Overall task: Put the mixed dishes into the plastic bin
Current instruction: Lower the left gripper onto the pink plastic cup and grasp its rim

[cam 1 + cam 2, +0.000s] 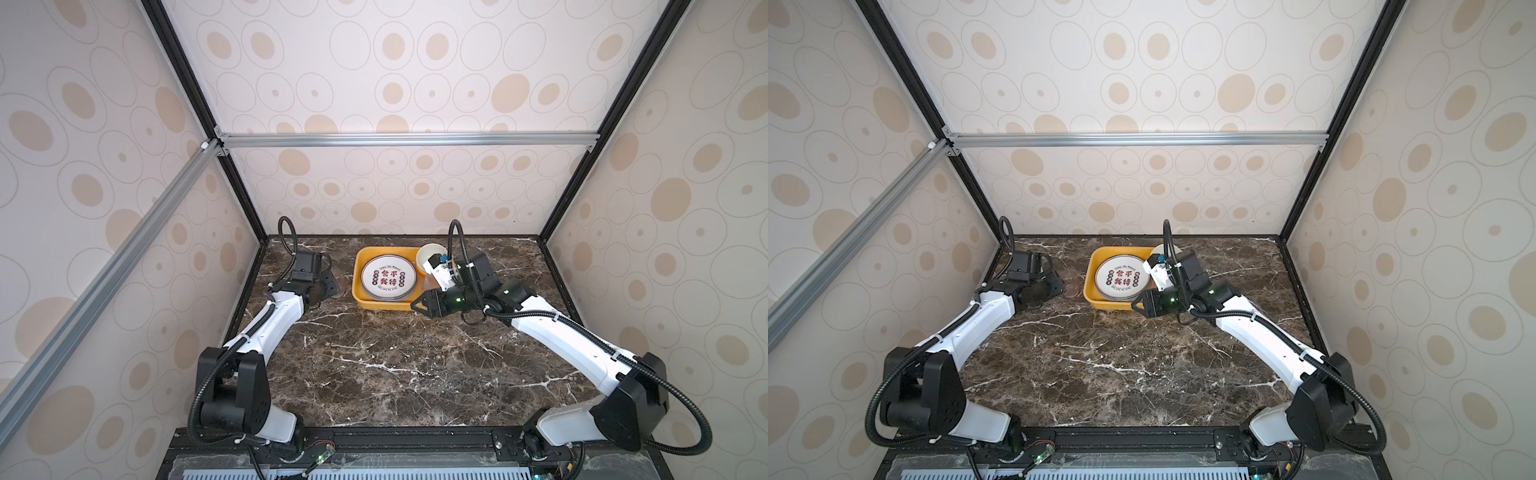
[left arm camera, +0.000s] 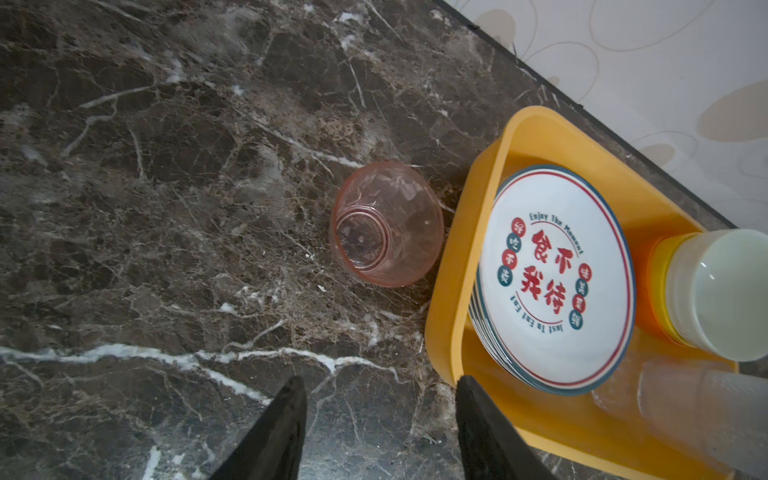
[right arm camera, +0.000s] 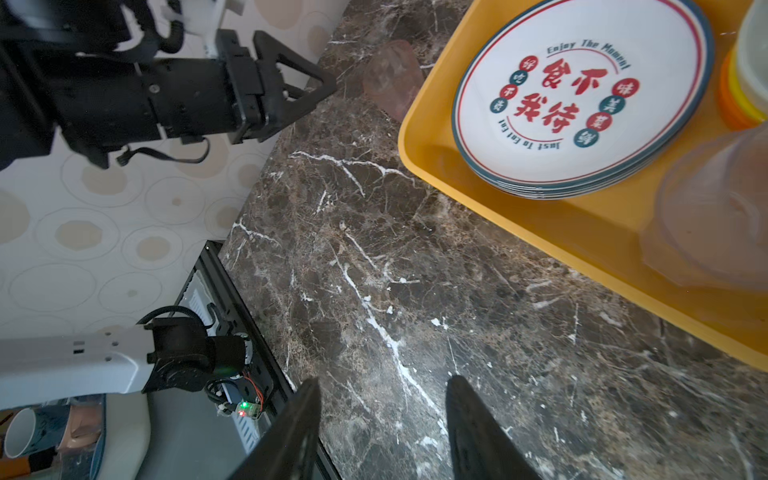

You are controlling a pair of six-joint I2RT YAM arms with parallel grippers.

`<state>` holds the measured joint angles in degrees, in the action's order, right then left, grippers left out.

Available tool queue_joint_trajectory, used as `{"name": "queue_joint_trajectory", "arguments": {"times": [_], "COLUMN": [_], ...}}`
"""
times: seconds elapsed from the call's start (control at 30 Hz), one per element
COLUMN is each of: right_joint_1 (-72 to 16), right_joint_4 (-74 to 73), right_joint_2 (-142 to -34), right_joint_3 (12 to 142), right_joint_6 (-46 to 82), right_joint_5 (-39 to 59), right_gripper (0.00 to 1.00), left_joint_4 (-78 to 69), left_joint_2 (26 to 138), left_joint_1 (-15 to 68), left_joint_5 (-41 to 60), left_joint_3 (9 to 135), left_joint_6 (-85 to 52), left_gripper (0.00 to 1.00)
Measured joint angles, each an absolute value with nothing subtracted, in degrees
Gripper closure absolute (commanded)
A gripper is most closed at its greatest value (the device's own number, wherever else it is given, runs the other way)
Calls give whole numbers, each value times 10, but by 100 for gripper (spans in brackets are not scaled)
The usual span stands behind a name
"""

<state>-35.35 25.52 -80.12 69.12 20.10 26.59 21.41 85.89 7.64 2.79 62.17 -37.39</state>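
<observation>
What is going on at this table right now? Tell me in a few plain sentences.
Two robot arms are clearing dishes into the yellow bin. A stack of plates, nested bowls and clear cups already sit inside it. One pink cup is left on the marble table, standing upright, just outside the bin. The left gripper points toward it with open, empty fingers. The right gripper, also open and empty, hangs over the table near the bin's front edge.

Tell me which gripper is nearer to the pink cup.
Left. The left gripper is beside the pink cup; the right gripper is across the yellow bin from it.
</observation>
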Motion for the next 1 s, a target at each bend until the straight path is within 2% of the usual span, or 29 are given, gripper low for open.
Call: {"name": "queue_joint_trajectory", "arguments": {"times": [0.13, 0.47, 0.63, 1.0], "right_joint_1": [-363, -364, -364, -364], "right_joint_4": [231, 215, 212, 209], "right_joint_2": [-782, -753, -752, -752], "right_joint_3": [658, 610, 609, 609], "right_joint_6": [211, 227, 232, 237], "right_joint_5": [273, 263, 254, 250], "right_gripper": [50, 51, 52, 53], "left_joint_4": [208, 196, 190, 189], "left_joint_2": [902, 973, 1004, 1045], "left_joint_1": [62, 44, 41, 38], "left_joint_5": [24, 24, 24, 28], "left_joint_3": [629, 682, 715, 722], "left_joint_6": [-367, -366, -362, -354], "left_gripper": [50, 51, 55, 74]}}
